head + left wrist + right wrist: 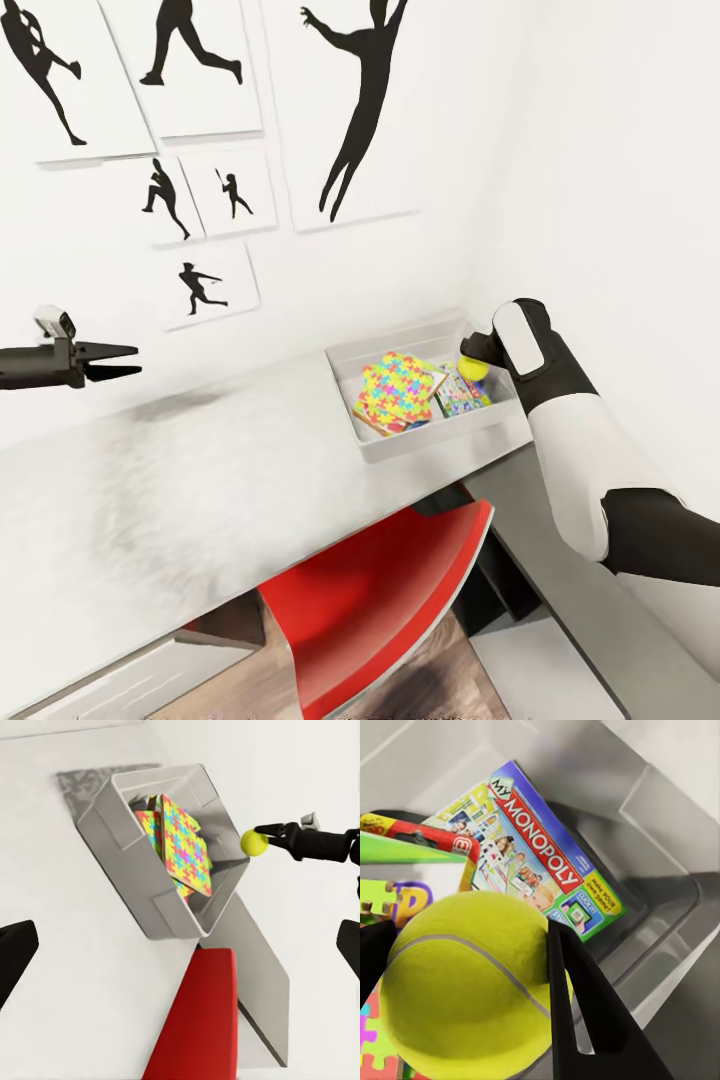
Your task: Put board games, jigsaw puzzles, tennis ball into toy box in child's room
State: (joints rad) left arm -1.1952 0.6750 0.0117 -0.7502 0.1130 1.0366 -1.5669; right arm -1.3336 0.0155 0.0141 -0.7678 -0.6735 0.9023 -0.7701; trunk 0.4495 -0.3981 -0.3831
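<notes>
The grey toy box (440, 441) stands at the right end of the white table (190, 490). Inside lie the jigsaw puzzles (398, 392) stacked and tilted, with a board game (458, 396) beside them. My right gripper (474, 358) is shut on the tennis ball (473, 369), holding it just above the box's right end. In the right wrist view the ball (457, 997) sits between dark fingers (585, 1020) over a Monopoly board game (540, 862) and a red-and-green one (420, 840). The left wrist view looks at the box (120, 851), a puzzle (184, 844) and the ball (254, 841). My left gripper (118, 362) hangs open above the table's left part.
A red chair (390, 590) is tucked under the table near the box. A lower grey-topped cabinet (600, 610) adjoins the table's right end below my right arm. The white wall with black athlete pictures (355, 110) runs close behind the table.
</notes>
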